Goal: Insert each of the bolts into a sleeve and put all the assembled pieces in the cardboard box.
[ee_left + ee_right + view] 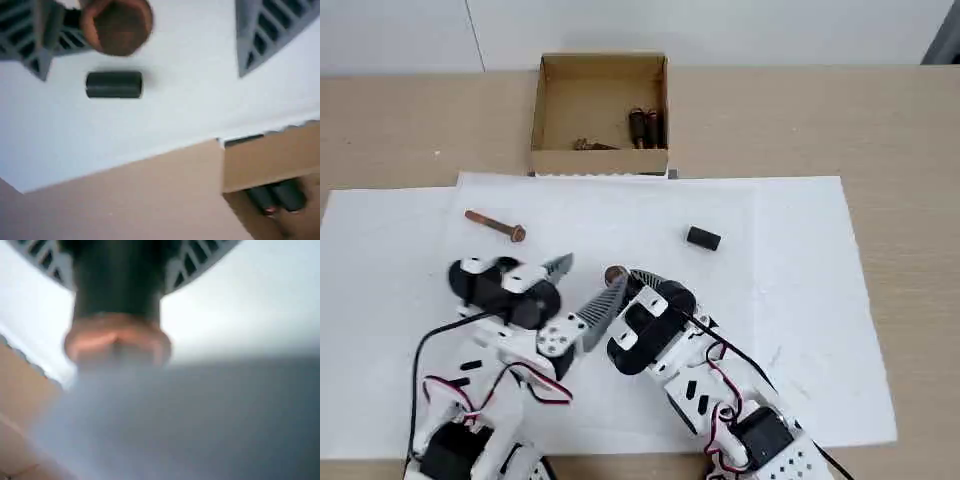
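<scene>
My right gripper (620,282) is shut on a black sleeve (117,285) with a copper bolt head (117,342) sticking out of its end; the head (615,273) hovers over the middle of the white sheet. My left gripper (582,285) sits just beside it, open, one finger close to that bolt head (117,25). A loose bolt (495,225) lies to the far left on the sheet. A loose black sleeve (703,238) (114,84) lies to the right. The cardboard box (600,160) at the back holds assembled pieces (645,125) (275,197).
A white paper sheet (800,300) covers the wooden table (880,130) under both arms. The box stands just beyond the sheet's far edge. Cables trail from both arm bases at the front.
</scene>
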You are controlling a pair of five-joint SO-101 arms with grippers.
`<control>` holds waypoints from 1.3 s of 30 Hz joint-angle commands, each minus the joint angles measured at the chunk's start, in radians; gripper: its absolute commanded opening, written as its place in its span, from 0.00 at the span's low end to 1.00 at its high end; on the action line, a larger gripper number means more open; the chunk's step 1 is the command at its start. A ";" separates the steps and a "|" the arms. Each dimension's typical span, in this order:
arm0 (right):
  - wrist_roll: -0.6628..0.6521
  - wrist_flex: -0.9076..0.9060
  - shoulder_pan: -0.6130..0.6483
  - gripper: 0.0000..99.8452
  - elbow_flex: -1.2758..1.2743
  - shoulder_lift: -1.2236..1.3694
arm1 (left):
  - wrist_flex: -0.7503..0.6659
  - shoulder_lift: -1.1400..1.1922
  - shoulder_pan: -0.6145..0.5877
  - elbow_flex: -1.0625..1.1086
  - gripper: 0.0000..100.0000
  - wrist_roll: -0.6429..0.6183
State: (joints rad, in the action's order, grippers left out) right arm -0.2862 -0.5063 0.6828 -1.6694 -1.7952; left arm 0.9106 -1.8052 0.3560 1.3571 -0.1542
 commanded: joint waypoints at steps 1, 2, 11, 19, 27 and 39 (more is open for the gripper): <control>0.009 -0.002 -0.044 0.00 -0.014 -0.015 | -0.002 -0.008 -0.058 -0.048 0.17 0.006; 0.011 -0.002 -0.062 0.00 -0.014 -0.015 | -0.002 -0.009 -0.083 -0.048 0.14 0.006; 0.215 -0.004 -0.223 0.00 0.000 -0.004 | -0.002 -0.009 -0.256 0.036 0.00 0.006; 0.330 -0.113 -0.268 0.00 0.198 0.002 | -0.155 -0.009 -0.377 0.266 0.01 0.008; 0.336 -0.117 -0.295 0.00 0.534 0.390 | -0.221 -0.008 -0.368 0.323 0.01 0.008; 0.338 -0.044 -0.371 0.00 1.250 1.331 | -0.054 -0.008 -0.365 0.323 0.01 0.006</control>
State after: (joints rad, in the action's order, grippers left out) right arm 0.0422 -0.5831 0.3191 -0.6322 -0.6475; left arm 0.8170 -1.8052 -0.0153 1.6855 -0.1542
